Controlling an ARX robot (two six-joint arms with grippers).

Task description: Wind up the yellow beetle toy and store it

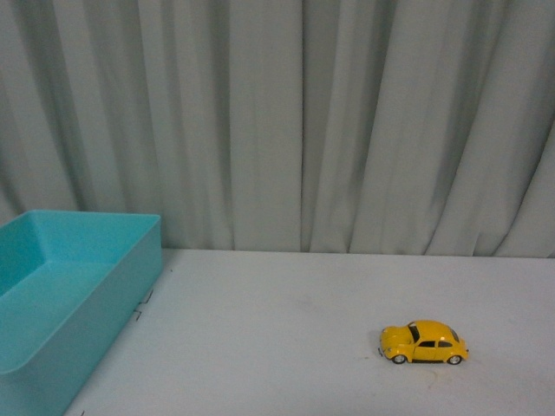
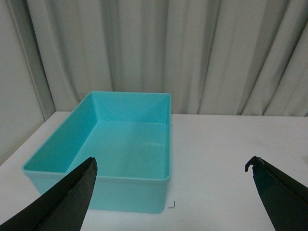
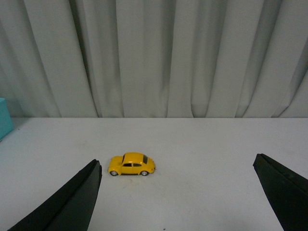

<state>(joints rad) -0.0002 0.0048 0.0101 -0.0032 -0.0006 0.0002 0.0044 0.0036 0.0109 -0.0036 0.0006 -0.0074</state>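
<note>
One yellow beetle toy [image 1: 423, 342], glossy and rounded with dark windows and silvery wheels, stands on its wheels on the white table [image 1: 286, 303], well apart from the one teal bin [image 1: 113, 303] at the left. The left gripper [image 2: 171, 163] and right gripper [image 3: 177, 161] are each spread wide, gripping nothing

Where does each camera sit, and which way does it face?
Front view: on the robot's body, facing the curtain across the table; turquoise bin left, yellow beetle toy right; no arm shows.
Left wrist view: on that wrist, facing the bin; open left end effector frames it.
Right wrist view: on that wrist, facing the toy; open right end effector frames it.
Shared: front and left wrist show the bin; front and right wrist, the toy.
</note>
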